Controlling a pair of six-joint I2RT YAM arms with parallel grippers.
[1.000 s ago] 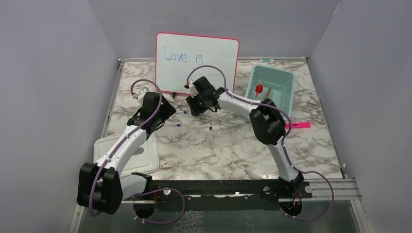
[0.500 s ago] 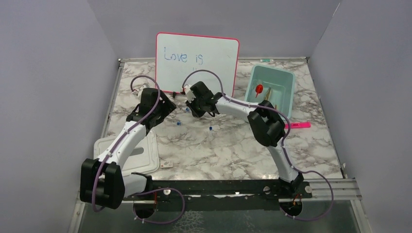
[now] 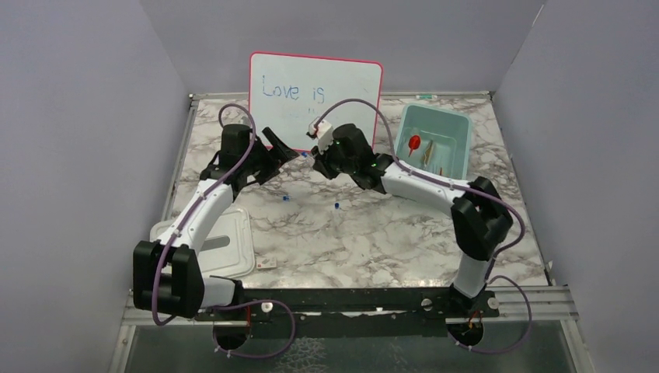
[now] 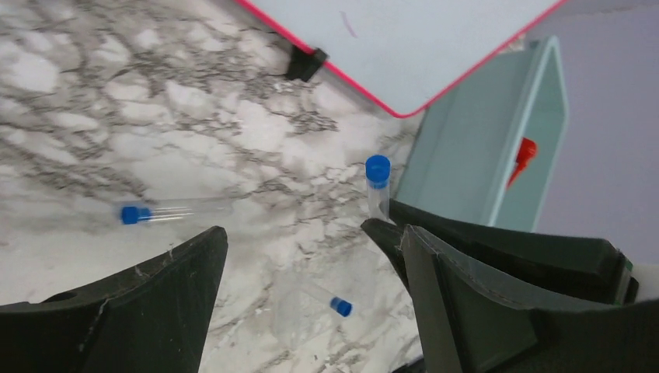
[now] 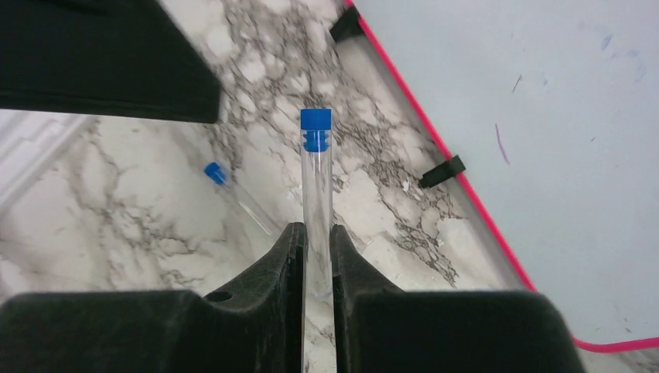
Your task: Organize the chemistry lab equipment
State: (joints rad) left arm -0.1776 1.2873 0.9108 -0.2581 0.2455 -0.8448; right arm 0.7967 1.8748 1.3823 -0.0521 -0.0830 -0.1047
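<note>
Pinching a blue-capped tube (image 5: 316, 194) between its closed fingers, the right gripper (image 5: 316, 256) holds it upright in the centre of the right wrist view. The cap stands clear above the fingertips. In the top view this gripper hangs over the marble table (image 3: 373, 233), just in front of the pink-framed whiteboard (image 3: 315, 97) at upper centre.

The left gripper (image 4: 311, 233) faces it from the left with its fingers spread wide and nothing between them. In the left wrist view the held tube rises just beside the left gripper's right finger, but I cannot tell whether they touch.

A second tube (image 4: 167, 211) lies flat on the marble at the left of the left wrist view, its cap pointing left. A third tube (image 4: 326, 299) lies lower, near the bottom centre, between the spread fingers.

The teal bin (image 3: 458, 128) sits at the upper right of the top view, beside the whiteboard. Inside it are a red nozzle (image 3: 414, 142) and a brown-handled tool (image 3: 429, 152). A white tray (image 3: 233, 249) lies flat at the lower left, under the left arm.
</note>
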